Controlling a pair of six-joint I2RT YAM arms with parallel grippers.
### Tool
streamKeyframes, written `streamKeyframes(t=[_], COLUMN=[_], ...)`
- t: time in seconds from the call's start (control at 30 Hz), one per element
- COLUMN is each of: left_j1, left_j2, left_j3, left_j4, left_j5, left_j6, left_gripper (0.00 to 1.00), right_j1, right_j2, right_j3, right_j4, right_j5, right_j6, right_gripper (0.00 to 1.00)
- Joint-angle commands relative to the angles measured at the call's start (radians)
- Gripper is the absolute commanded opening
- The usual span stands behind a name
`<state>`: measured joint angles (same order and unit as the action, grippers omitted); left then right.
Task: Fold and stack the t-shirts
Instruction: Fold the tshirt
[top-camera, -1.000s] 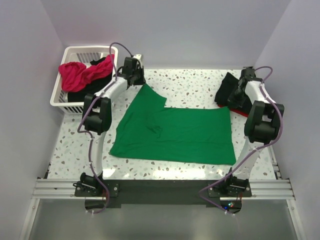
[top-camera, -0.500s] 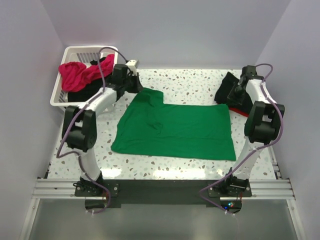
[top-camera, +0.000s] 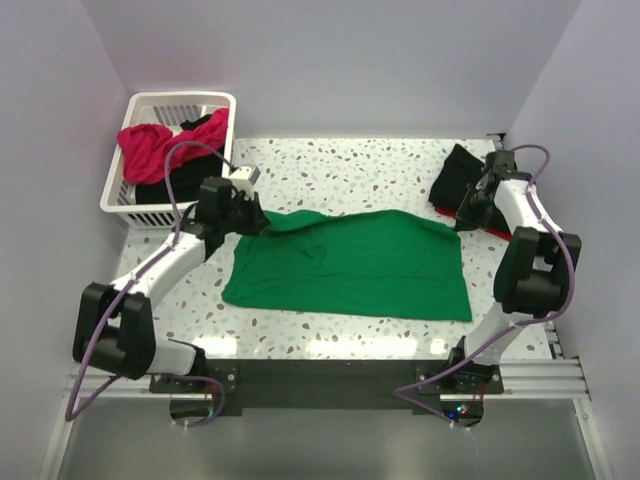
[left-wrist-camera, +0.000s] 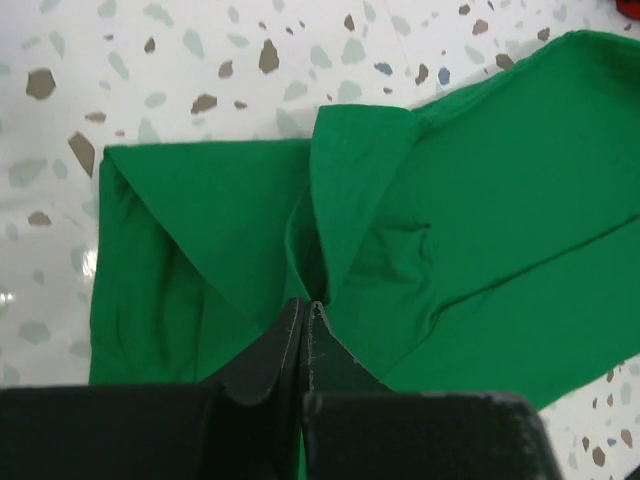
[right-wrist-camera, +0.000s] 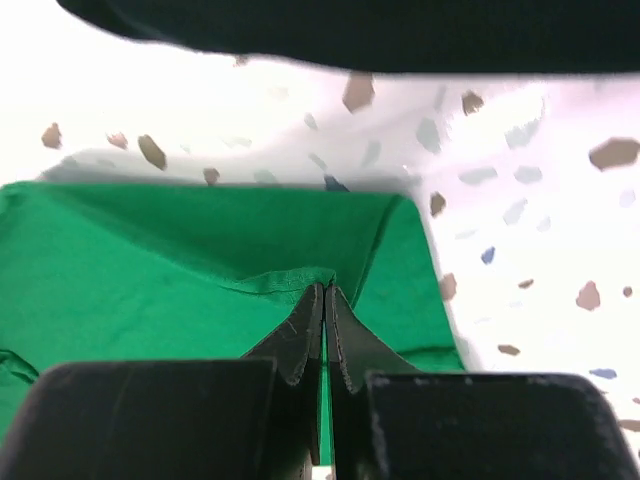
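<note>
A speckled tabletop (top-camera: 340, 165) sits between plain pale walls. From above, five shirts show. One green shirt (top-camera: 350, 265) lies spread at the middle, its far edge lifted and rumpled. One pink shirt (top-camera: 150, 150) and one black shirt (top-camera: 165, 185) are heaped in the single white basket (top-camera: 180, 98) at the far left corner. A second black shirt (top-camera: 455, 175) lies on a red shirt (top-camera: 487, 226) at the far right. Two arms reach in: the left end effector (top-camera: 262, 220) is at the green shirt's far left corner, the right end effector (top-camera: 462, 212) at its far right corner.

In the left wrist view, the left end effector (left-wrist-camera: 305, 310) is clenched on a fold of green cloth, the sleeve folded over beyond it.

In the right wrist view, the right end effector (right-wrist-camera: 325, 295) is clenched on the green hem near the corner.
</note>
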<state>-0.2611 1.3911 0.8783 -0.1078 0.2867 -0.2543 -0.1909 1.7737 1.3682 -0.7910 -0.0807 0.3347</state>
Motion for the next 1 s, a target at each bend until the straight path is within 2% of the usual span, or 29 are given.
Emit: streamKeyframes(t=[0.0,0.17,0.4,0.97], left_j1=[0.006,0.006,0.006,-0.003], left_j2=[-0.131,-0.256,-0.381,-0.475], left_j3=[-0.061,-0.143,-0.225,-0.283], left_j4=[-0.018,-0.099,-0.153,-0.23], left_j5=[0.005,-0.052,-0.052,-0.046], left_j6=[-0.028,-0.046,-0.068,-0.115], left_gripper=[0.0,0.0,0.0,0.0], right_j1=[0.001,-0.01,-0.036,-0.039], right_j2=[-0.098,-0.189,-0.237,-0.23], right_j3=[-0.06,-0.145,-0.195,-0.284], right_j4=[0.015,0.004,-0.01,-0.03], right_j5=[0.041,0.096,0.143,0.167], right_j6=[-0.022,-0.033,-0.065,-0.039], right_gripper=[0.0,0.0,0.0,0.0])
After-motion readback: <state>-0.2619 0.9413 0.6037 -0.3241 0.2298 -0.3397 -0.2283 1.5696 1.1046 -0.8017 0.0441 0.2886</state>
